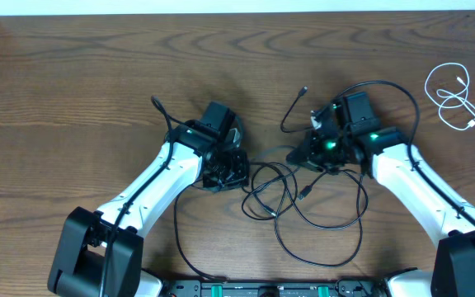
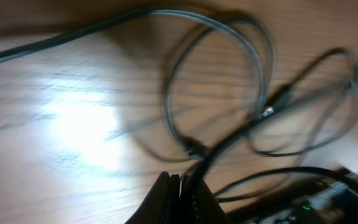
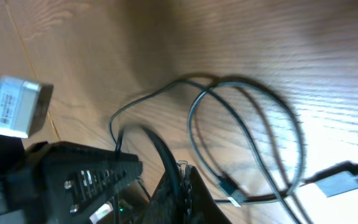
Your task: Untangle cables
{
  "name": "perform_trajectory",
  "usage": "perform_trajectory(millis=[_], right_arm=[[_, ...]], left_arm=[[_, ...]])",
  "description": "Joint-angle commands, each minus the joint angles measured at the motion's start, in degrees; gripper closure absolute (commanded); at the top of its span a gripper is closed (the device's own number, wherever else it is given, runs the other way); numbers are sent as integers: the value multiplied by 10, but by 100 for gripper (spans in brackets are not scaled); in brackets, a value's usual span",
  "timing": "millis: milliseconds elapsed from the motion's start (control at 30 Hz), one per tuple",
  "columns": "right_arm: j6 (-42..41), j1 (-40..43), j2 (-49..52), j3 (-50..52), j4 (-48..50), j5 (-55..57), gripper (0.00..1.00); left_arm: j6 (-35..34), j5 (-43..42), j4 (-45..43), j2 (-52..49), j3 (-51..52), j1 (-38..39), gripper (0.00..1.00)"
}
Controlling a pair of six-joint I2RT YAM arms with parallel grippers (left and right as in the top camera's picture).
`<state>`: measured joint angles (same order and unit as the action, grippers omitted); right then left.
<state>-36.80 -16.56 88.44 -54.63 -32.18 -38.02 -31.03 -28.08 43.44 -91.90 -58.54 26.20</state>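
Left gripper (image 2: 179, 198) fingers are sitting clenched right at the lens, pinching a strand of the black cables (image 1: 280, 196) that is running up out of the tips into the loops. Wrist view is coming through blurred, so fine detail is rough.

Tangle is lying mid-table (image 1: 72, 91) between the two grippers, with several loops crossing each other and a plug (image 1: 305, 191) sitting inside the mess.

Right gripper (image 3: 182, 182) is clamping shut too. A black strand seems to be arcing into its tips, but I'm not managing to tell which one.

White cable (image 1: 453, 97) is lying loosely coiled far right, well apart from everything and not touching the knot.

Risks I'm seeing from here:
- Both grippers pulling apart while loops are crossing: probably tightening the knot instead of opening it.
- Plug snagging on a loop and dragging the whole bundle along.
- Thin strand slipping out of such a narrow pinch under side load.
- If both are gripping the same cable, tension is going straight from gripper to gripper and nothing is untangling.
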Motion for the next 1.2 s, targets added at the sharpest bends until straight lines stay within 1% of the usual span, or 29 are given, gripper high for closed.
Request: perform_trajectory(millis=[0, 67, 267, 433, 533, 600, 633, 733, 767, 800, 900, 933, 1033, 1100, 1167], right_arm=[[44, 43, 0, -3, -7, 26, 99], [46, 63, -1, -3, -21, 49, 99], [57, 118, -6, -13, -77, 169, 99], [68, 155, -37, -63, -143, 264, 99], [89, 173, -59, -103, -177, 288, 99], [122, 178, -72, -126, -197, 270, 99], [125, 179, -76, -133, -205, 262, 99], [126, 178, -85, -137, -215, 203, 87], [129, 178, -85, -136, -218, 172, 83], [134, 177, -83, -134, -218, 135, 76], [169, 167, -82, -126, -219, 30, 70], [184, 159, -82, -126, -223, 9, 66], [213, 121, -82, -126, -227, 3, 50], [221, 90, -82, -126, -226, 20, 44], [221, 57, -82, -126, -219, 50, 39]], left_arm=[[9, 125, 40, -5, -5, -3, 92], [12, 143, 57, -5, -5, -7, 92], [56, 142, 80, 8, -9, -37, 93], [74, 142, 99, 53, -41, -77, 93], [74, 140, 103, 89, -62, -102, 93], [74, 122, 99, 118, -69, -115, 92], [74, 106, 95, 128, -69, -118, 93], [82, 49, 84, 151, -69, -121, 93], [95, 26, 78, 154, -69, -121, 93], [115, -7, 70, 155, -69, -121, 92], [170, -98, 42, 152, -69, -121, 93], [181, -118, 35, 151, -69, -121, 93], [188, -148, 18, 148, -69, -120, 93], [188, -165, 13, 148, -69, -120, 93], [188, -202, 5, 148, -69, -120, 93]])
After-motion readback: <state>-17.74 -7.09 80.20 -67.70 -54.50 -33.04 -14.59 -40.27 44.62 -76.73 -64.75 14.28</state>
